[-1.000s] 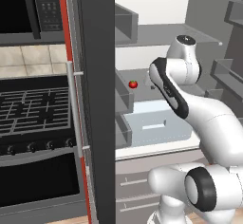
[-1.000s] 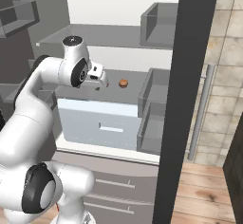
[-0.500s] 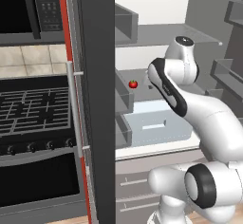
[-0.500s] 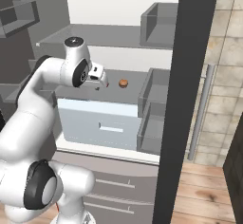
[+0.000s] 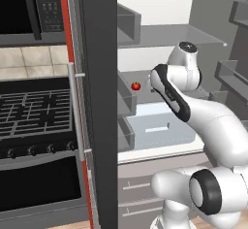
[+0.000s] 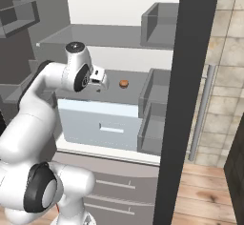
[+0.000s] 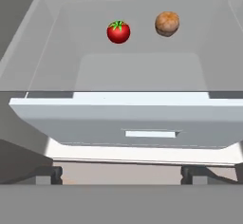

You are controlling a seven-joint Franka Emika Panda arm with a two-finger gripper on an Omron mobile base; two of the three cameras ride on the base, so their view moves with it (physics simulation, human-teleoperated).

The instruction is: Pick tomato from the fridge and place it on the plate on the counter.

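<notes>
The tomato (image 7: 118, 32) is small, red and glossy with a green top. It lies on the grey shelf of the open fridge (image 5: 99, 102), above the pale clear drawer (image 7: 128, 118). The left base view shows the tomato (image 5: 136, 86) just left of my forearm. My gripper (image 7: 121, 175) is open, its dark fingertips (image 7: 47, 173) far apart with nothing between them. It hovers in front of the drawer, well short of the tomato. From the right the gripper (image 6: 98, 75) points into the fridge at shelf height. The plate and the counter are out of view.
A brownish-orange round item (image 7: 167, 23) lies on the same shelf close beside the tomato, seen also from the right (image 6: 124, 83). Grey door bins (image 6: 155, 114) flank the opening. A black oven (image 5: 34, 126) stands left of the fridge door.
The arm has sunk very slightly toward the shelf. The tomato and the brown item lie where they were.
</notes>
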